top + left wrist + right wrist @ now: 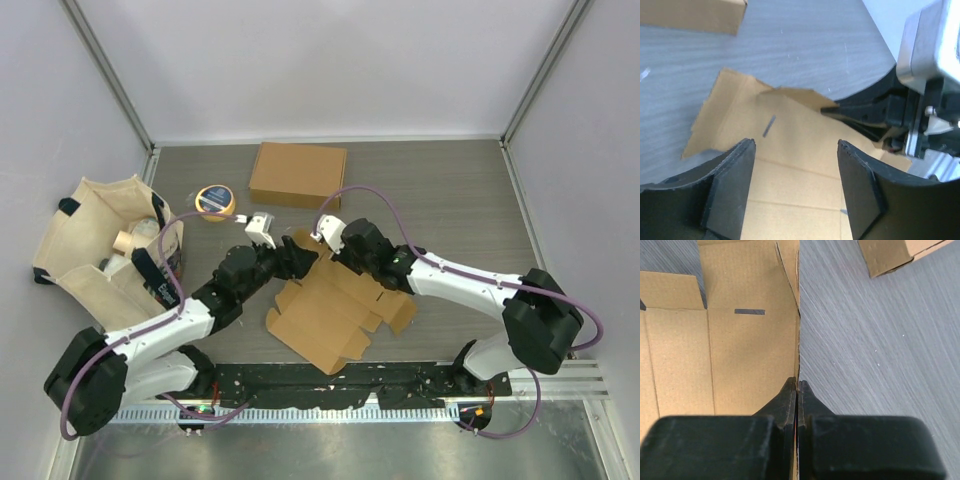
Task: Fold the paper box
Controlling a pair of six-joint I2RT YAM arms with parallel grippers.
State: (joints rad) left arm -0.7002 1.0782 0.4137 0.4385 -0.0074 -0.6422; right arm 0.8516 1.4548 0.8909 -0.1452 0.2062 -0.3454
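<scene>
One unfolded brown cardboard box (330,320) is laid by the table's (450,190) near edge. Its side edge is pinched by the closed right gripper (797,390), presumably for creasing; the left gripper (796,185) is held open, empty, above it.

The left arm (170,325) lies low and stretches from its base toward 2 o'clock. The left gripper (796,150) has its two black fingers (732,190) spread wide apart, and they hold nothing. The right arm (460,280) stretches from its base toward 10 o'clock. The right gripper (798,386) is pinched tight on a thin edge of the paper box (740,350). The two grippers are close together in the middle, almost nose to nose
</scene>
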